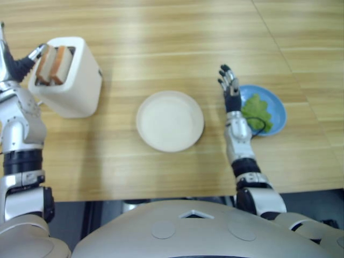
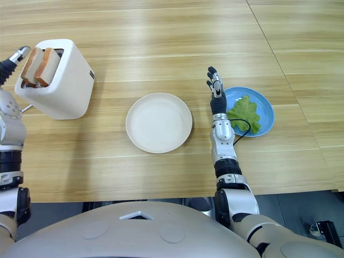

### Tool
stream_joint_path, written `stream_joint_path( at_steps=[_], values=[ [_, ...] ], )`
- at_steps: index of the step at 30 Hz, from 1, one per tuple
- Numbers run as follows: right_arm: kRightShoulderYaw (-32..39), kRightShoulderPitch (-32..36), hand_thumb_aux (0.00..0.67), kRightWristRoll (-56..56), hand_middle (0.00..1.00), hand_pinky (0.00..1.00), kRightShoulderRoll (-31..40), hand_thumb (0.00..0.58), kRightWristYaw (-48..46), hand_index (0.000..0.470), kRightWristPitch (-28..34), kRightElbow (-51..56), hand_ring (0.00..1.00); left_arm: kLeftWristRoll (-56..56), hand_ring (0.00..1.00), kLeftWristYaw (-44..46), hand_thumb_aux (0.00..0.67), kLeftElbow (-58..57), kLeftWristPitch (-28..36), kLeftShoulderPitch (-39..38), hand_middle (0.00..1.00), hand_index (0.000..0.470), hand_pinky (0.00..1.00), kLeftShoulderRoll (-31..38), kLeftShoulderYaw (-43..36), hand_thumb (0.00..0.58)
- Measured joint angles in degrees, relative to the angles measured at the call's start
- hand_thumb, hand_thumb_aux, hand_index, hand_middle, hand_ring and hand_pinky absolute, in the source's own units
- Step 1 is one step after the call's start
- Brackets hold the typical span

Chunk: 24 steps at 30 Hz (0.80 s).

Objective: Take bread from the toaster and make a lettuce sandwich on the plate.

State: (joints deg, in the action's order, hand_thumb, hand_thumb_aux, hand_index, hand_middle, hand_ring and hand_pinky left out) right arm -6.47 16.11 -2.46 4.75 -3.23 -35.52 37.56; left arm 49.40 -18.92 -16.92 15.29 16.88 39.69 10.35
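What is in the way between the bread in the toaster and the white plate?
Nothing that I can see. The bread sticks up out of the toaster, and just bare table lies between it and the plate. The right hand is on the plate's other side, beside the lettuce.

A kitchen-like test setup: a wood table [image 2: 161, 32] carries a toaster [image 2: 62, 94] at 10 o'clock, a plate [image 2: 158, 122] centre, a dish [image 2: 260, 100] of lettuce [image 2: 245, 112] at 3 o'clock.

The left robot hand [image 1: 17, 63] is cut off by the left edge.
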Motion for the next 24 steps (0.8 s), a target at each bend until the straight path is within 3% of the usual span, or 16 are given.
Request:
stream_joint_path(
  at_steps=[9, 24],
  values=[
    [-0.02, -0.26, 0.0, 0.0, 0.0, 0.0, 0.07, 0.0, 0.0, 0.0, 0.31, -0.32, 0.0, -0.95, 0.0, -2.21, 0.0, -9.38, 2.21, 1.09, 0.0, 0.0, 0.0, 1.15, -3.13, 0.0],
    [-0.12, -0.58, 0.0, -0.02, 0.0, 0.0, 0.38, 0.0, 0.01, 0.0, 1.07, -0.62, 0.0, 0.02, 0.0, -1.71, 0.0, -3.25, 7.27, -3.51, 0.0, 0.0, 0.0, 0.86, -9.21, 0.0]
  ],
)
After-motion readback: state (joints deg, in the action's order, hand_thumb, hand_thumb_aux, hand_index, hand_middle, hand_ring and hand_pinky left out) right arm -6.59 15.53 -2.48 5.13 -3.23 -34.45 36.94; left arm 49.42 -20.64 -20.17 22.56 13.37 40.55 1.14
